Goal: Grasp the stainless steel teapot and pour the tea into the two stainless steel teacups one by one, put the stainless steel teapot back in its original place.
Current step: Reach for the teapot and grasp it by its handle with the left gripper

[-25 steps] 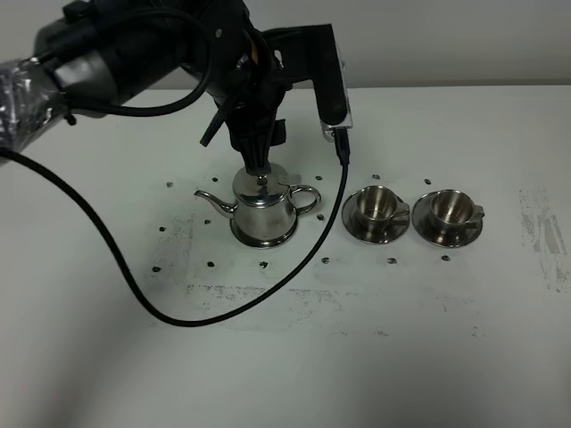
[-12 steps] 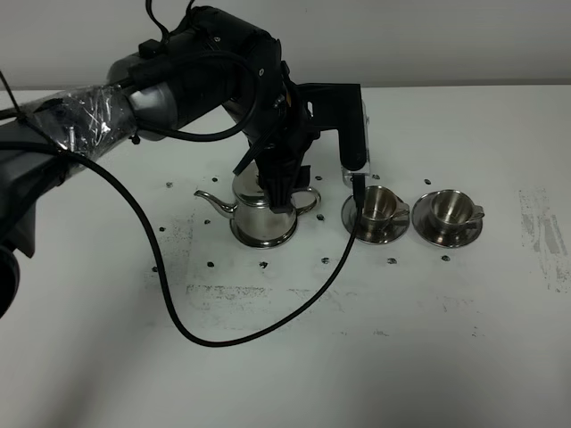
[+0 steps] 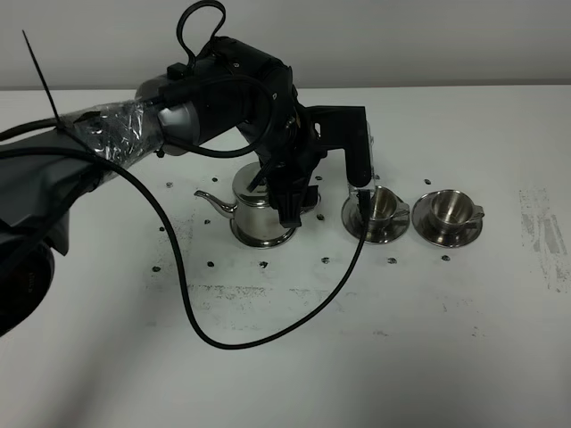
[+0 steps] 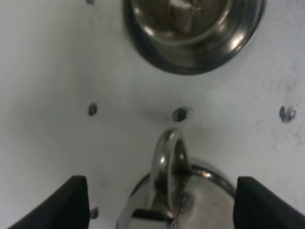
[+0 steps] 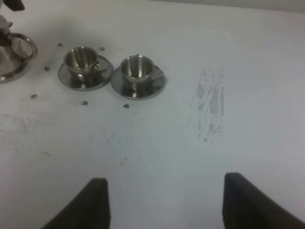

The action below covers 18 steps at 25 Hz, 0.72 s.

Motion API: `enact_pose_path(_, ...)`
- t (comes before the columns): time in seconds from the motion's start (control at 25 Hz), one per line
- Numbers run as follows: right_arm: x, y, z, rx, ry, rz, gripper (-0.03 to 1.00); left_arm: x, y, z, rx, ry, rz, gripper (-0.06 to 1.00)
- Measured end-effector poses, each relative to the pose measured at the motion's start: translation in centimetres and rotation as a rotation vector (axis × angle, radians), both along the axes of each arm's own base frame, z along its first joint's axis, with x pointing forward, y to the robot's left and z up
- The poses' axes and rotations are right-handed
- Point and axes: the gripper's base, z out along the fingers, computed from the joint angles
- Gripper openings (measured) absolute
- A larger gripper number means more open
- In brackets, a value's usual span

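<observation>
The stainless steel teapot (image 3: 252, 212) stands upright on its round steel dish (image 3: 264, 239), spout pointing left. My left gripper (image 3: 293, 201) is low at the pot's right side. In the left wrist view the left gripper (image 4: 162, 202) is open, with its fingers on either side of the loop handle (image 4: 167, 160) and not touching it. The two stainless steel teacups (image 3: 382, 204) (image 3: 451, 208) sit on saucers to the right of the pot. My right gripper (image 5: 167, 205) is open and empty, well back from the cups (image 5: 81, 57) (image 5: 137, 67). No tea shows.
A black cable (image 3: 268, 330) from the left arm loops across the table in front of the teapot. The arm's black camera mount (image 3: 357, 152) hangs just above the nearer cup. Small dark marks dot the white table (image 3: 446, 339). A scuffed patch (image 3: 544, 232) lies at the right.
The left arm has swung right and down: the gripper went from above the teapot's lid to the handle side. The teapot and cups have not moved.
</observation>
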Motion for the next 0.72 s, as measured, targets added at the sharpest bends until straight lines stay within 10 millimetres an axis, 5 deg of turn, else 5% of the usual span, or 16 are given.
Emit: enact_pose_path(0.72, 0.0, 0.0, 0.0, 0.000, 0.000, 0.000, 0.50, -1.8, 0.1, -1.5, 0.014, 0.249, 0.039, 0.61)
